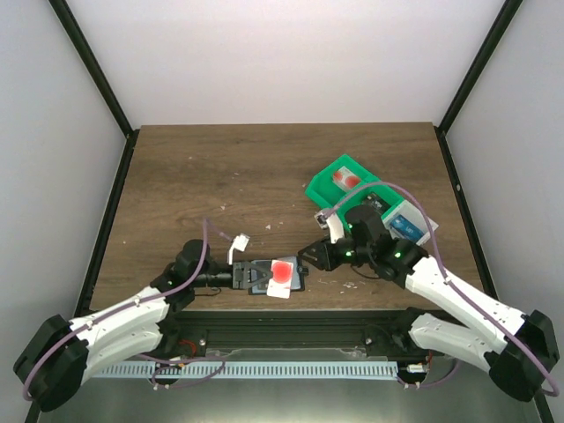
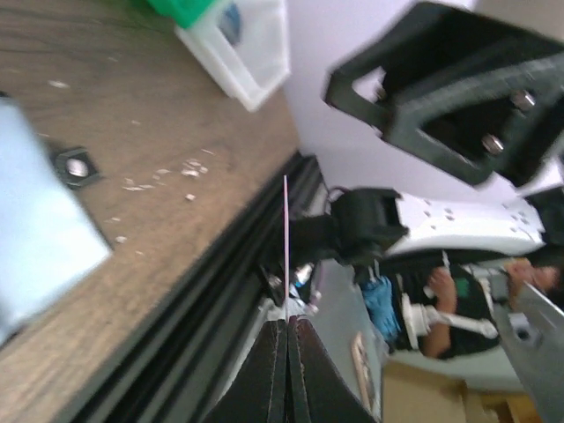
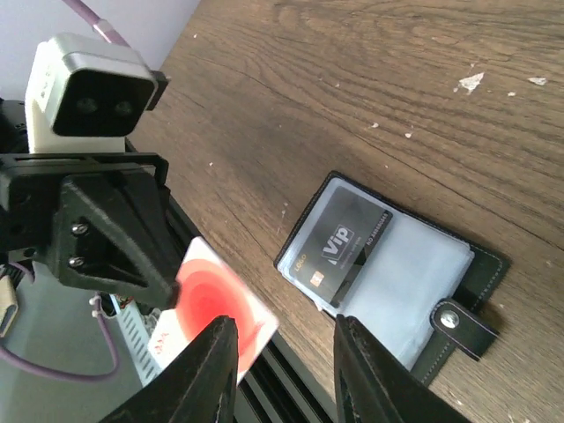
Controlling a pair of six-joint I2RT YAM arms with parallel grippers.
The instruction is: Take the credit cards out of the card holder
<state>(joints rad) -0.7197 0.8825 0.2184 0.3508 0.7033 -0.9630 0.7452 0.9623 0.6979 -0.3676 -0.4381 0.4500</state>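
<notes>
The card holder [image 3: 414, 273] lies open on the table, pale blue-grey inside, with a dark credit card [image 3: 341, 242] sticking out of its left slot. My left gripper [image 2: 287, 322] is shut on a white credit card with a red blotch [image 3: 210, 310], held clear of the holder above the table's near edge; the left wrist view shows that card [image 2: 285, 247] edge-on. My right gripper [image 3: 286, 357] hovers above the holder, open, with nothing between its fingers. In the top view the white card [image 1: 282, 274] covers part of the holder [image 1: 300, 280].
A green tray [image 1: 328, 181] holding a white-and-red card stands at the back right. A clear-white tray [image 1: 421, 231] with a blue card sits next to it, behind my right arm. The black frame rail [image 1: 291, 322] runs along the table's near edge.
</notes>
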